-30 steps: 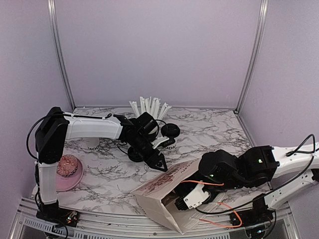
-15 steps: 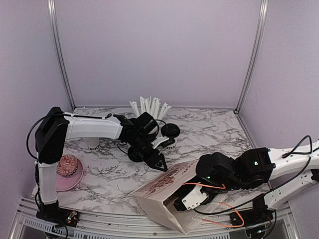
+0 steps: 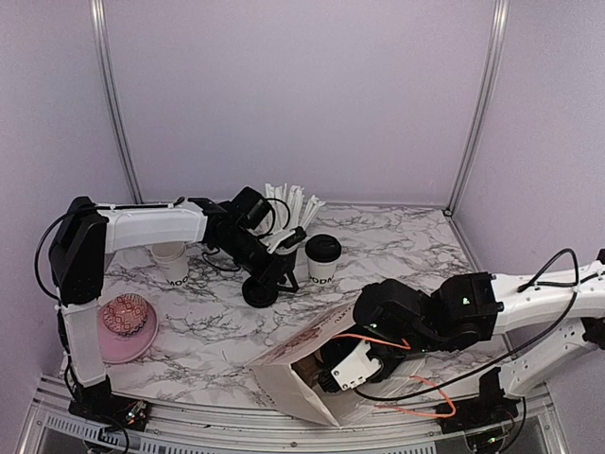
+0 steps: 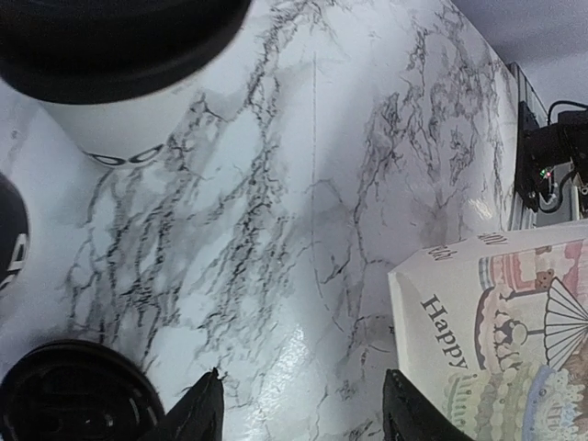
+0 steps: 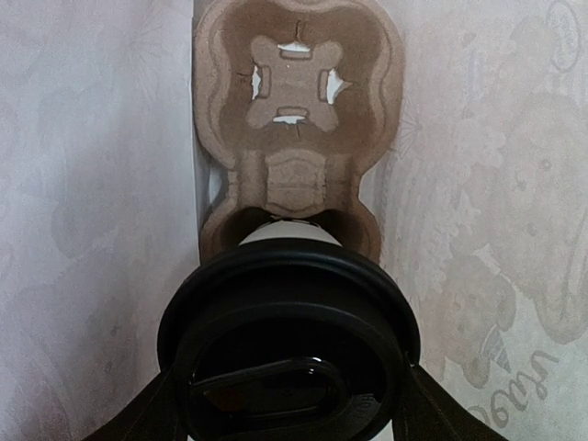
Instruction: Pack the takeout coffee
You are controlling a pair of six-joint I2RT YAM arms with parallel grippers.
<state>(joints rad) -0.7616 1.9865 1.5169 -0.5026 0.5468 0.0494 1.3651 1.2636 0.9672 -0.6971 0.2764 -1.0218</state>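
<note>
One takeout coffee cup [image 3: 323, 258] with a black lid stands upright at the middle back of the marble table; the left wrist view shows it at top left [image 4: 138, 101]. My left gripper [image 3: 276, 270] hovers just left of it, open and empty [image 4: 303, 418]. The second lidded cup [image 5: 288, 349] sits in a brown cardboard carrier [image 5: 296, 138] inside the paper bag [image 3: 302, 364]. My right gripper [image 3: 333, 371] reaches into the bag's mouth, and its fingers [image 5: 138, 418] are shut on that cup's sides.
A loose black lid [image 3: 257, 291] lies below my left gripper. A lidless white cup [image 3: 173, 263] stands at back left, white straws [image 3: 288, 203] behind the gripper. A pink plate [image 3: 142, 348] holding a patterned bowl sits front left. The bag lies on its side [image 4: 496, 340].
My left gripper has drawn back and left, away from the bag, uncovering the lidded cup. My right gripper has barely moved and is still in the bag, with its cup.
</note>
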